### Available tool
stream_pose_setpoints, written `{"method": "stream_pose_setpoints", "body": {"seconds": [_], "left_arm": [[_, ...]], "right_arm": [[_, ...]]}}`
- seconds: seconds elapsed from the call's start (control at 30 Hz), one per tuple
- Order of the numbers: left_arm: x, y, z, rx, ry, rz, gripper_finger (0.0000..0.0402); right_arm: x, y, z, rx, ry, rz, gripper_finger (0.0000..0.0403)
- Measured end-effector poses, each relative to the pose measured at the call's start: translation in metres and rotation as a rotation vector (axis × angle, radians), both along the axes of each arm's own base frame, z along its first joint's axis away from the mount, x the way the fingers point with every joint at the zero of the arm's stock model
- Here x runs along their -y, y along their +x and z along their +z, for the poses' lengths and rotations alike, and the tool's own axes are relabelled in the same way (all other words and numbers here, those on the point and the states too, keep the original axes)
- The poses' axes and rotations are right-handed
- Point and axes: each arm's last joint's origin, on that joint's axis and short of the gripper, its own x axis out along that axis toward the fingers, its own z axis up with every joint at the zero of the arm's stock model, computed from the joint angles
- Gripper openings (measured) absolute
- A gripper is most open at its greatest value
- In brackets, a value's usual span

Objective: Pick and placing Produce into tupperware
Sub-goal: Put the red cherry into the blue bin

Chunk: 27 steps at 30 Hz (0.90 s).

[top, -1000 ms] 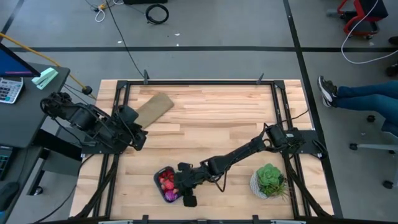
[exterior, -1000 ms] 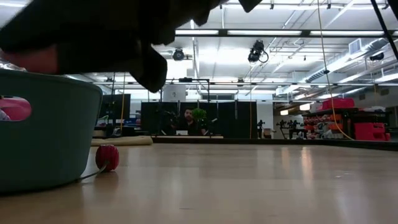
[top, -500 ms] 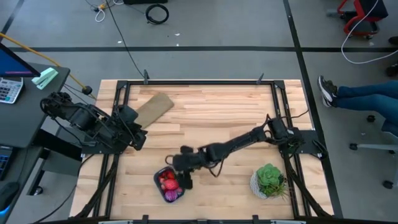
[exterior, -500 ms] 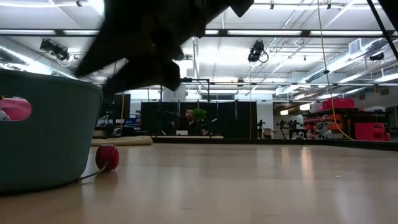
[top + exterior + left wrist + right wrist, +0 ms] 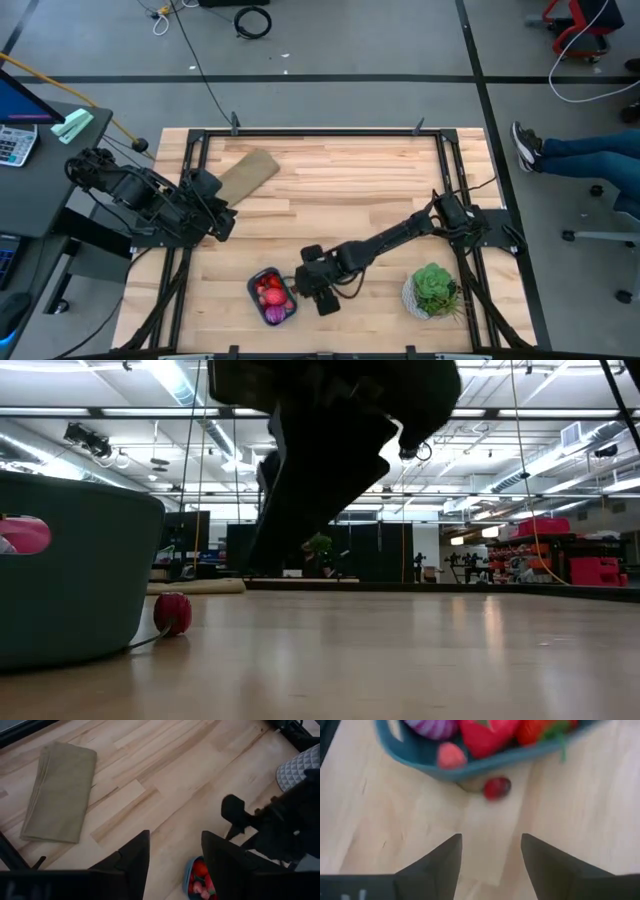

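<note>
The teal tupperware (image 5: 272, 297) stands near the table's near edge. It holds red strawberry-like pieces, a purple piece and a pale pink piece (image 5: 451, 756). One small red cherry (image 5: 497, 787) lies on the wood just outside the tupperware's wall, also seen in the low view as the cherry (image 5: 172, 612) beside the tupperware (image 5: 70, 580). My right gripper (image 5: 322, 298) hangs open just right of the tupperware, above the table, with the cherry ahead of its fingers (image 5: 492, 870). My left gripper (image 5: 225, 225) waits open at the table's left edge (image 5: 175, 865).
A folded tan cloth (image 5: 247, 172) lies at the table's far left. A green plant in a white pot (image 5: 432, 288) stands near the right near corner, close to the right arm. Bare wood stretches across the middle (image 5: 340, 190). A person's legs (image 5: 580, 150) show beyond the right edge.
My right gripper has swung from above the tupperware's right side toward the far edge, then come round to the tupperware's right side. The cherry on the table and the tupperware have stayed where they were.
</note>
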Motion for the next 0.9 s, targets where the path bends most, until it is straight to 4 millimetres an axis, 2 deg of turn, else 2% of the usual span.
{"method": "stream_pose_setpoints", "body": {"seconds": [0.17, 0.33, 0.63, 0.9], "left_arm": [[0.000, 0.000, 0.000, 0.009, 0.004, 0.012, 0.0181], [0.000, 0.000, 0.000, 0.020, -0.004, 0.033, 0.0187], [0.000, 0.000, 0.000, 0.021, -0.006, 0.034, 0.0180], [0.001, 0.002, 0.001, 0.043, -0.022, 0.038, 0.0181]], "right_arm": [[-0.008, 0.005, 0.002, 0.096, -0.030, 0.065, 0.0218], [-0.002, 0.012, -0.019, 0.075, -0.026, 0.059, 0.0224], [-0.006, 0.020, -0.012, 0.178, 0.018, 0.113, 0.0225], [-0.007, 0.023, -0.027, 0.169, 0.017, 0.114, 0.0225]]}}
